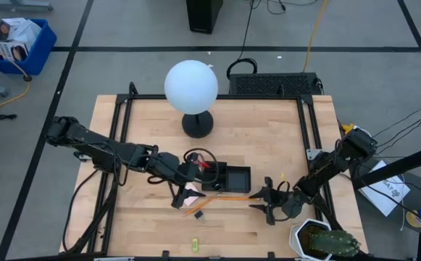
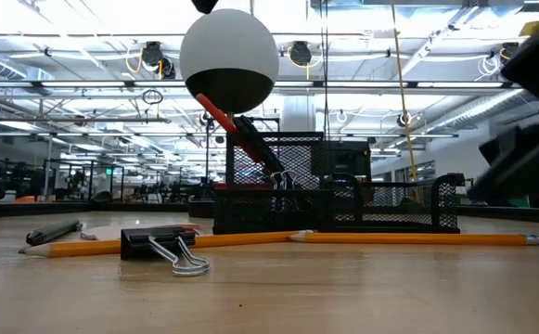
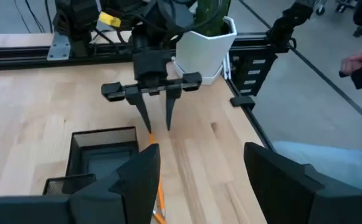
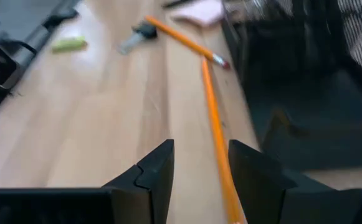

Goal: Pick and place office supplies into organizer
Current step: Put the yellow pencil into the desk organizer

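The black organizer point(image 1: 233, 176) sits mid-table, and red-handled scissors point(image 2: 221, 119) stick up out of it. A pink sticky-note pad point(image 1: 193, 191), two orange pencils point(image 1: 230, 197) point(image 4: 179, 36), a black clip point(image 2: 162, 245) and a yellow-green piece point(image 1: 193, 244) lie on the wood. My left gripper point(image 3: 199, 180) hangs open above the organizer's left end with nothing between its fingers. My right gripper point(image 1: 258, 201) is open and low, just right of the organizer. Its fingers point(image 3: 168, 118) point mostly left at the pencil's point(image 4: 215, 124) end, which runs beside one finger.
A white globe lamp point(image 1: 190, 87) on a round black base stands at the far middle. A white pot with a cactus point(image 1: 319, 239) is at the near right corner. A black frame point(image 1: 311, 138) lines the table's sides. Bare wood lies toward the near edge.
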Controlling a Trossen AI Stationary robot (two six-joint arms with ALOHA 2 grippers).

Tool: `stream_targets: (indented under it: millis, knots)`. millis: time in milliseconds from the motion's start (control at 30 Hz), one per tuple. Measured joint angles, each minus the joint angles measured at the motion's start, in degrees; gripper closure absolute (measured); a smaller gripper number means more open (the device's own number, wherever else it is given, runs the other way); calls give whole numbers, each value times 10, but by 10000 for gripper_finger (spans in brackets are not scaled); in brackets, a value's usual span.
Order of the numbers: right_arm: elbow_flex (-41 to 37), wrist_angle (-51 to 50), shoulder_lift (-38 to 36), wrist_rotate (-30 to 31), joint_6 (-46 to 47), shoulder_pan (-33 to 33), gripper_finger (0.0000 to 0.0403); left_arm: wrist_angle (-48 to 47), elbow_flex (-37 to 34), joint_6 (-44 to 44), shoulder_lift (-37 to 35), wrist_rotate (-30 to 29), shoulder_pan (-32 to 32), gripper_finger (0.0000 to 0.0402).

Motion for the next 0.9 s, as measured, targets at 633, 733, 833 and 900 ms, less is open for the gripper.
stream_targets:
  millis: [633, 733, 833, 900]
  knots:
    - [-2, -91, 1, -9, 44, 11, 259, -12, 0, 12, 0, 5, -7, 163]
    - [-8, -92, 1, -8, 46, 11, 259, -13, 0, 13, 0, 5, -11, 163]
    - [-12, -94, 2, -7, 56, 11, 259, -13, 0, 13, 0, 5, -13, 163]
    - [-13, -97, 12, 0, 64, 11, 259, -13, 0, 13, 0, 5, -14, 163]
